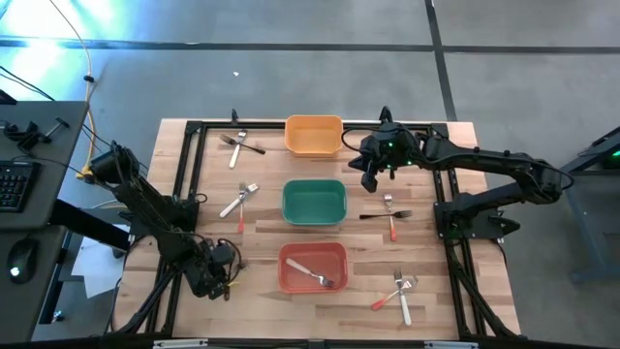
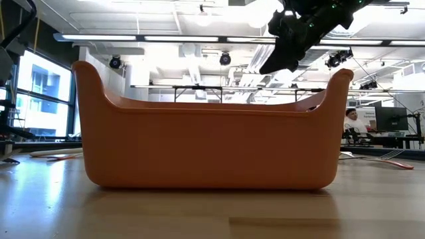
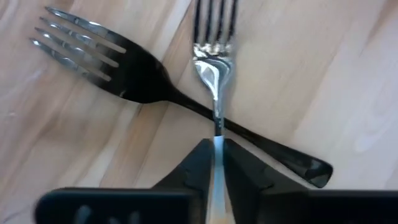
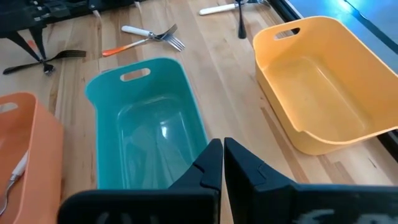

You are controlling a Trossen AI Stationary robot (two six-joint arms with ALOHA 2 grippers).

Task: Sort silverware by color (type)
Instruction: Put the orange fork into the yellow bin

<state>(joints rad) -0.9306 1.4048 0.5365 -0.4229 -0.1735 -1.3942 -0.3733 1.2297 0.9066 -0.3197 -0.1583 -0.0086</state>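
My left gripper point(image 1: 221, 274) is low over the table's near left part, shut on a metal-headed fork point(image 3: 214, 59). That fork lies crossed over an all-black fork point(image 3: 140, 74) flat on the wood. My right gripper point(image 1: 372, 173) hangs shut and empty in the air, right of the orange bin point(image 1: 313, 136) and above the table point(image 4: 221, 163). Other forks lie in crossed pairs: far left point(image 1: 237, 145), left of the green bin point(image 1: 239, 201), right of it point(image 1: 390, 215) and near right point(image 1: 399, 291). A white-handled fork point(image 1: 308, 271) rests inside the red bin point(image 1: 313, 254). My left gripper pinches the metal-headed fork's handle point(image 3: 217, 134) just behind its neck, between the two fingertips point(image 3: 198, 163). The fingers lie along the handle, pointing at the head. The neck crosses over the black fork's handle point(image 3: 249, 134). Whether the fork is lifted off it, I cannot tell.
The orange, green point(image 1: 314, 201) and red bins stand in a row down the table's middle. A black frame point(image 1: 194, 155) edges the table's left, far and right sides. In the low view the red bin fills the front. A person point(image 2: 355, 121) sits in the room behind.
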